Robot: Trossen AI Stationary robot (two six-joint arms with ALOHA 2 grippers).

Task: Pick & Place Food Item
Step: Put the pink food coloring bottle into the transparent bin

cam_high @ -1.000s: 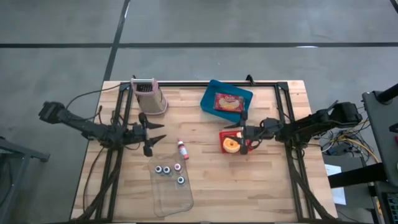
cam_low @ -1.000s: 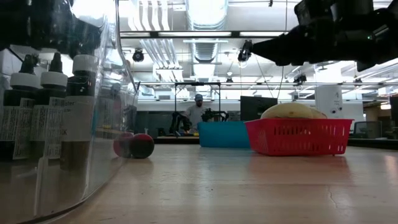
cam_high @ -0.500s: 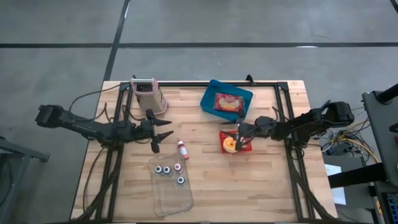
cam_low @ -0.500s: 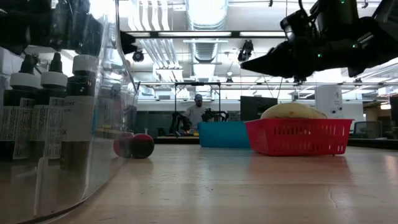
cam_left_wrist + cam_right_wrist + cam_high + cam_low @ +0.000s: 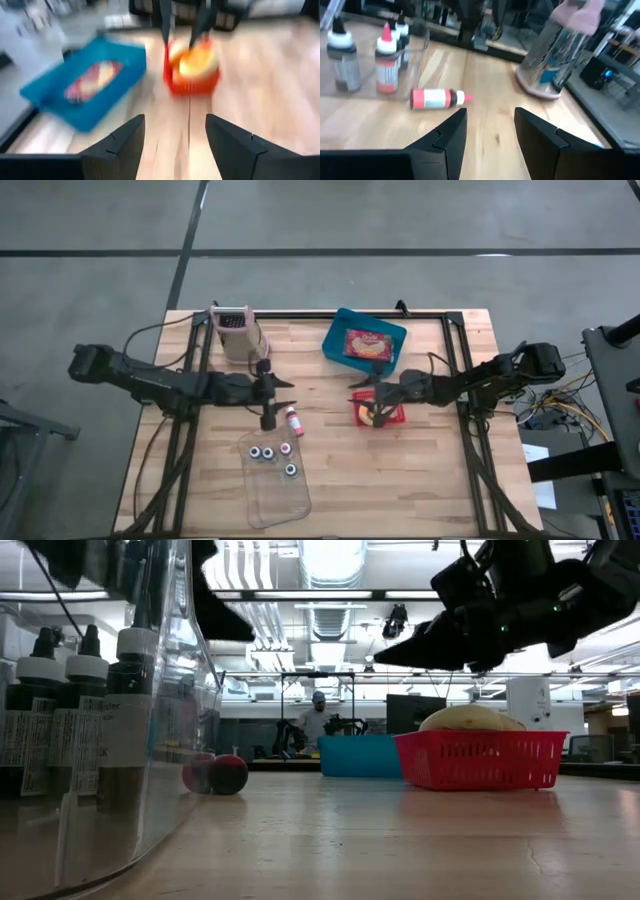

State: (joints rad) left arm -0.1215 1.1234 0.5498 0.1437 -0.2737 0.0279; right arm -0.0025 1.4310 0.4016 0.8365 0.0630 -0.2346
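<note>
A round yellow food item (image 5: 372, 414) lies in a small red basket (image 5: 393, 417) right of the table's middle; it also shows in the low view (image 5: 470, 718) and the left wrist view (image 5: 197, 61). A red food packet (image 5: 367, 343) lies in a blue tray (image 5: 338, 332) at the far side. My right gripper (image 5: 362, 402) is open and empty, above the basket's left side and clear of it in the low view (image 5: 400, 650). My left gripper (image 5: 280, 395) is open and empty over the table's middle, pointing at the basket.
A small red-and-white bottle (image 5: 293, 420) lies on its side between the grippers, also in the right wrist view (image 5: 436, 98). A clear tray (image 5: 285, 495) with four bottles stands near the front. A metal grater (image 5: 240, 335) stands at the far left.
My right gripper has gone toward the table's left edge, from above the red basket to above its left side. My left gripper has gone toward the table's right edge, nearer the lying bottle. Both stay open.
</note>
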